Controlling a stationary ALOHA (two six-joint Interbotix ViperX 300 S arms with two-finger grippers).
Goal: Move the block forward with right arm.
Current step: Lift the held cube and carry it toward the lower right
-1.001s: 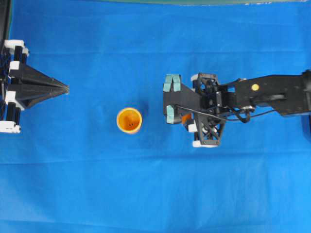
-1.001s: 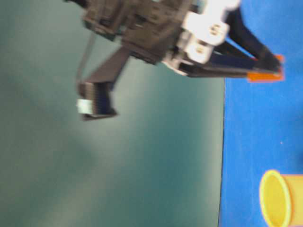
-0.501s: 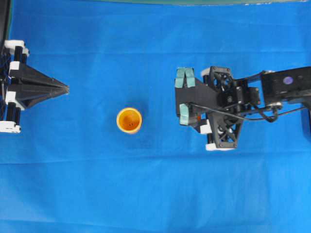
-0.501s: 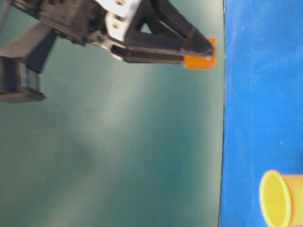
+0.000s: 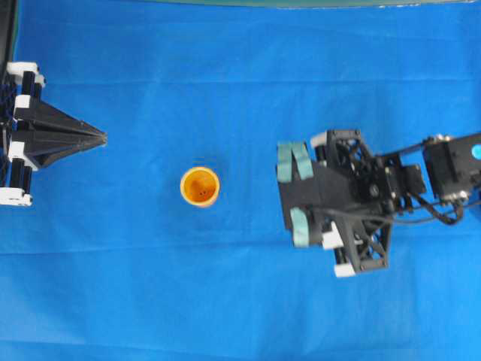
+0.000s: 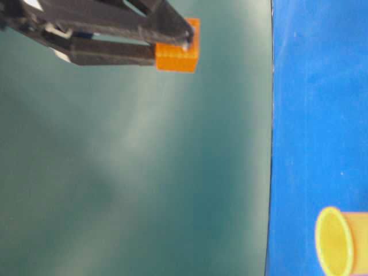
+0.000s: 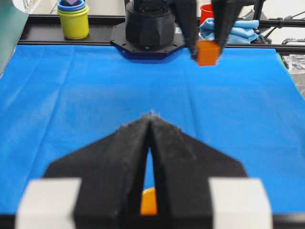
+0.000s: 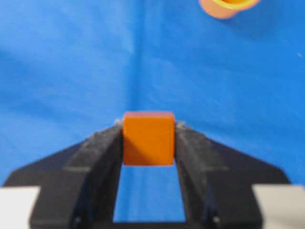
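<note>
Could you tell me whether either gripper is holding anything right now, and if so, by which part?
The right gripper holds the block, clamped by two opposite side faces between its fingertips, clear of the cloth. The left gripper is shut and holds nothing.

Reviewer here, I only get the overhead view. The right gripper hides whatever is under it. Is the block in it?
Observer: Yes. In the right wrist view the block sits clamped between the right gripper fingertips.
Reviewer: Is it on the cloth?
Observer: No. The table-level view shows it held in the air, off the cloth.
Reviewer: And the left gripper?
Observer: Its wrist view shows the left gripper shut, holding nothing, with the cup showing beneath it.
</note>
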